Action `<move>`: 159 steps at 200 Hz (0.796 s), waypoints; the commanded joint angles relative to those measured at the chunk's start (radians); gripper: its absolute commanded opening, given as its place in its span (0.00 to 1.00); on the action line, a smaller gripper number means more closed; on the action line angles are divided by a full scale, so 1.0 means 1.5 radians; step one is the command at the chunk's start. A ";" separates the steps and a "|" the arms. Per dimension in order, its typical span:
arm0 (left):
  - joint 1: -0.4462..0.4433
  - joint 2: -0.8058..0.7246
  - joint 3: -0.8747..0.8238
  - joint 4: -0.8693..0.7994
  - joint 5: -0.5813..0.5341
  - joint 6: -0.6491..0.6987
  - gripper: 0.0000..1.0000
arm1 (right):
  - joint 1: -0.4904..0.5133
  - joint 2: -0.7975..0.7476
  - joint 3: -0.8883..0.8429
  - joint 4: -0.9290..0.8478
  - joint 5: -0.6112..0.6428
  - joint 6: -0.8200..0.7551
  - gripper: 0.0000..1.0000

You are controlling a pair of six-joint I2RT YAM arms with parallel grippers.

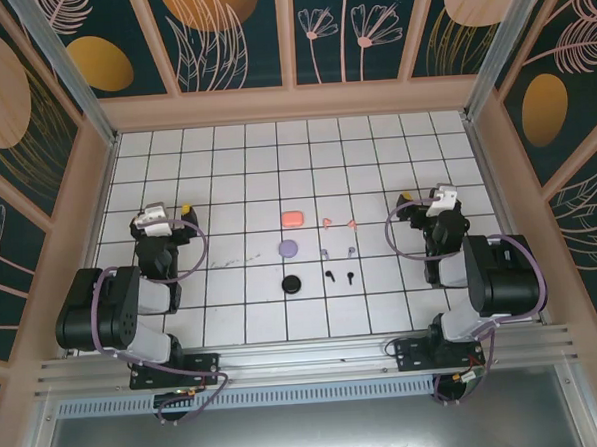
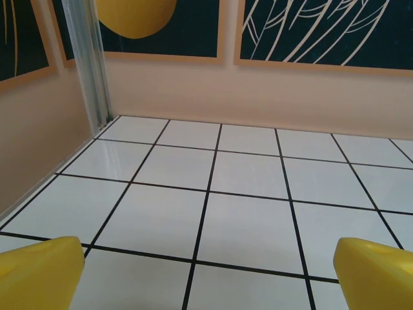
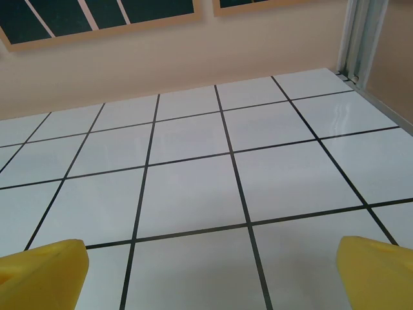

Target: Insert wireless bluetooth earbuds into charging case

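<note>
Top external: earbuds [image 1: 330, 275], three pairs, mid-table, just right of charging cases [image 1: 288, 248]. Left gripper [image 2: 206, 274] and right gripper [image 3: 210, 274]: jaws apart, empty, flanking. Step: approach pending. Next: a delicate pinch on one bud.

Brightly, evenly lit from above; faint, soft shadows. Pale sheen on table [image 3: 368, 119] at far right corner. Out of focus on near yellow fingertips [image 2: 39, 274].
</note>
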 commanded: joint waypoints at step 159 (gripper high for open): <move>-0.002 0.003 0.032 -0.033 -0.046 -0.014 0.99 | -0.006 0.000 0.013 0.005 -0.015 -0.008 0.99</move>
